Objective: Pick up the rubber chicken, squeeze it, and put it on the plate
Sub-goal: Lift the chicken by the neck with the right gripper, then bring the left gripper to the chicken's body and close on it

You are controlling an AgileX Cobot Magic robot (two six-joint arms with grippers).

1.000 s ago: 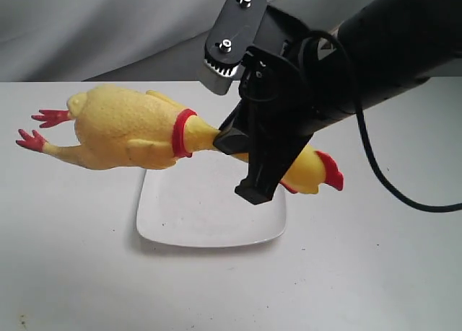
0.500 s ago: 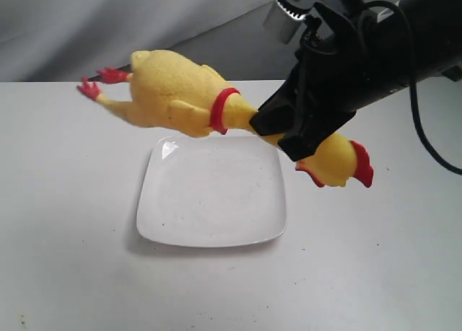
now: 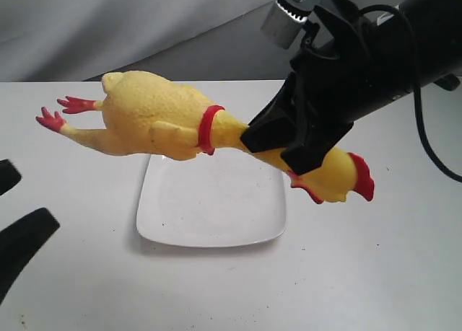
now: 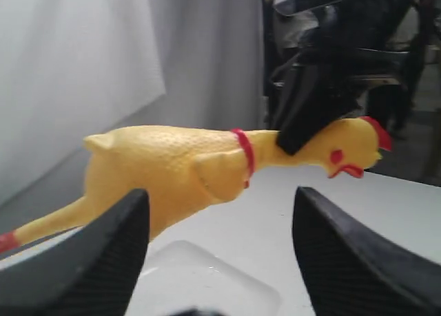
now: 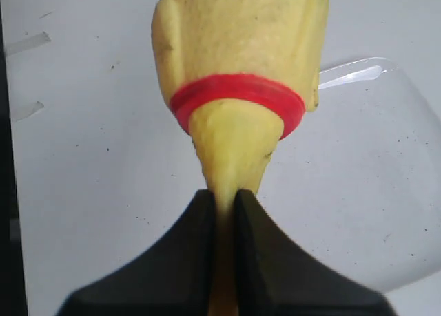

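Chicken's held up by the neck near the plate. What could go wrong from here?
The right gripper pinches only the thin neck of the rubber chicken, so the plump body could sag or slip out. The chicken spans wider than the plate; set down crooked, it may roll off the rim. The open left gripper faces the body and could knock it.

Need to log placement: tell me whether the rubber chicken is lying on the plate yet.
No, the rubber chicken hangs in the air above the plate, its neck pinched in the right gripper.
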